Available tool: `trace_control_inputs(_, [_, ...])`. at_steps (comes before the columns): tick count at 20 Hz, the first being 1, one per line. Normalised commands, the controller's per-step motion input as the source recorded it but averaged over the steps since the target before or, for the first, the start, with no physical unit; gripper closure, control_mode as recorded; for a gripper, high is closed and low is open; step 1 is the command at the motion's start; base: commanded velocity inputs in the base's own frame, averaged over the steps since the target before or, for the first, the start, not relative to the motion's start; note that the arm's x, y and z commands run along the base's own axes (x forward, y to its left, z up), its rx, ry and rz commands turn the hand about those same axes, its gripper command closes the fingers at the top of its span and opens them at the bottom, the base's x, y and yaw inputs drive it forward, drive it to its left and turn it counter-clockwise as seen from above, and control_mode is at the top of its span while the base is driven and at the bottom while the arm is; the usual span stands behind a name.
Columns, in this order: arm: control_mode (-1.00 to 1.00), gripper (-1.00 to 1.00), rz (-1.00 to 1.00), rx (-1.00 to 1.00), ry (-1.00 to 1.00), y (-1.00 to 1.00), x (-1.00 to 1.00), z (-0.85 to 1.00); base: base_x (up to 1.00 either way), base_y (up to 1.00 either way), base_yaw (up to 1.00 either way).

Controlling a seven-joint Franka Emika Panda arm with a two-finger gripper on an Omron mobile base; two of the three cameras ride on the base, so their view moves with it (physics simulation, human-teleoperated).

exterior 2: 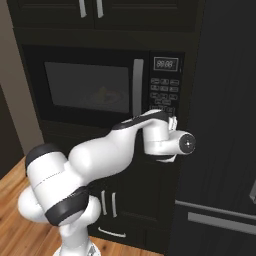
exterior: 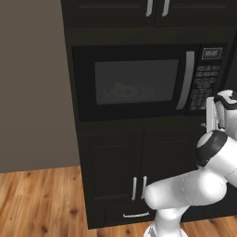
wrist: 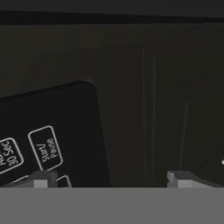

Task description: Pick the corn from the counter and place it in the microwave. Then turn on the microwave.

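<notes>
Now at the microwave (exterior: pixel 139 83): door shut, corn (exterior: pixel 121 89) dimly visible through the grey window, lying on the turntable plate (exterior: pixel 124 91) inside, so placing looks done and only switching on remains. Right of the window, the curved silver handle (exterior: pixel 187 79); right of that, the keypad (exterior 2: pixel 164 95) under its display. Low at the keypad's bottom corner, the arm's tool (wrist: pixel 109 179), fingers spread wide and grasping nothing. In the hand view, the Start/Pause button (wrist: pixel 46 148) directly above the left fingertip (wrist: pixel 40 180). Best to shift the hand toward that button so one fingertip meets it squarely, then press straight in and back out. Little room here: keypad edge close beside the button, neighbouring keys just next to it, tall dark panel hard right of the microwave, so small sideways moves only.
</notes>
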Motion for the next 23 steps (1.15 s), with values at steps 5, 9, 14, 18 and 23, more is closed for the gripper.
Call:
trace_control_inputs(5, [-1.0, -1.0, 0.0, 0.02, 0.0, -0.13, 0.13, -0.01, 0.0, 0.0, 0.0])
trace_control_inputs(9, [-1.0, -1.0, 0.0, 0.02, 0.0, -0.14, 0.11, 0.0, 0.0, 0.0, 0.0])
trace_control_inputs(14, [-1.0, -1.0, 0.0, 0.02, 0.0, -0.09, 0.05, -0.09, 0.0, 0.0, 0.0])
trace_control_inputs(18, [-1.0, -1.0, 0.0, 0.02, 0.0, -0.06, 0.01, -0.15, 0.0, 0.0, 0.0])
trace_control_inputs(23, [-1.0, -1.0, 0.0, 0.02, 0.0, -0.02, 0.07, -0.13, 0.0, 0.0, 0.0])
